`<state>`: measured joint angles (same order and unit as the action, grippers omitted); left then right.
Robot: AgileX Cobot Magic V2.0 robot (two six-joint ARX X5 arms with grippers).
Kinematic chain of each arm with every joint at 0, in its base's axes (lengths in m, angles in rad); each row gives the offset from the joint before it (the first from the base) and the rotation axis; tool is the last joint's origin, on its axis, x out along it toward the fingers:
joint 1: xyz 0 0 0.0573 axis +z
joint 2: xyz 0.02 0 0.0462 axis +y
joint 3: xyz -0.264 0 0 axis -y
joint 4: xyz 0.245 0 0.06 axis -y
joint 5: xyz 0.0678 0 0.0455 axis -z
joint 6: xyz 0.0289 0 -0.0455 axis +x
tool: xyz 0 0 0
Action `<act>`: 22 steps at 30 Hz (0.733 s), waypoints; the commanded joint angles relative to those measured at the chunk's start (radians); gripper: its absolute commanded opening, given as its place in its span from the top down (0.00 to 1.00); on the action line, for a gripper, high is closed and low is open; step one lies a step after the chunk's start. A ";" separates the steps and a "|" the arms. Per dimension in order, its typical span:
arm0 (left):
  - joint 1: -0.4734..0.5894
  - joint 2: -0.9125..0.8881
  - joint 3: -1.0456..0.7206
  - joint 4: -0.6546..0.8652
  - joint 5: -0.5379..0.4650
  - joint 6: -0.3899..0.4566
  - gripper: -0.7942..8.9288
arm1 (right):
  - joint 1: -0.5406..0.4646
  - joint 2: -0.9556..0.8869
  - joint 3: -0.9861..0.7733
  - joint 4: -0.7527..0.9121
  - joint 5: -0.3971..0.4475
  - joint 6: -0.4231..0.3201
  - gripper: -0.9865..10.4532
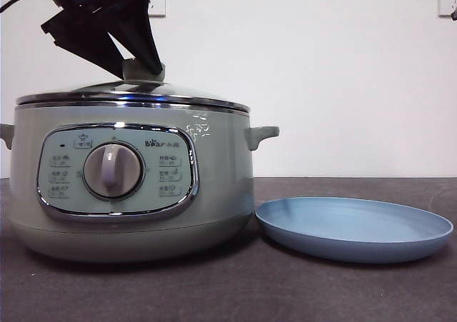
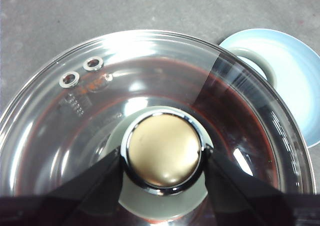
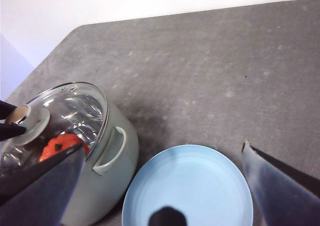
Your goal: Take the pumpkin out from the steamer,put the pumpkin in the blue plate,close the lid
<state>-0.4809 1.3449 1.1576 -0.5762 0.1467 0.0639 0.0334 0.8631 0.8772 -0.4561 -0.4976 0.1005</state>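
Left gripper (image 2: 162,158) clamps knob of lid (image 2: 150,85), lid seated on steamer (image 1: 136,186). Pumpkin (image 3: 62,145) inside under glass. Risk: smooth knob slips, lid tilts, clips blue plate (image 1: 353,228) at 3 o'clock. My right gripper (image 3: 165,186) open, waiting above plate.

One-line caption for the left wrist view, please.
Left gripper jaws flank the knob of the lid, which sits on the steamer; blue plate beside.

Lid (image 1: 132,93) with left claw (image 2: 163,157) on its knob barring the steamer (image 1: 132,186); bare blue plate (image 1: 353,225) beside.
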 commanded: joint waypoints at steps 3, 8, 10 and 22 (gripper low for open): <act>-0.004 -0.052 0.024 0.074 0.009 0.014 0.93 | 0.014 0.009 0.002 0.005 -0.002 0.030 0.42; -0.004 -0.108 0.047 0.077 -0.017 0.014 0.93 | 0.042 0.010 0.002 0.021 -0.002 0.029 0.42; -0.004 -0.138 0.048 0.080 -0.033 0.014 0.93 | 0.059 0.011 0.002 0.035 -0.002 0.029 0.42; -0.004 -0.374 0.048 0.060 -0.263 0.015 0.93 | 0.300 0.149 0.032 0.084 0.003 -0.011 0.39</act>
<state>-0.4812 0.9997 1.1854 -0.5564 -0.0944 0.0681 0.3134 0.9947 0.8974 -0.3801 -0.4961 0.1078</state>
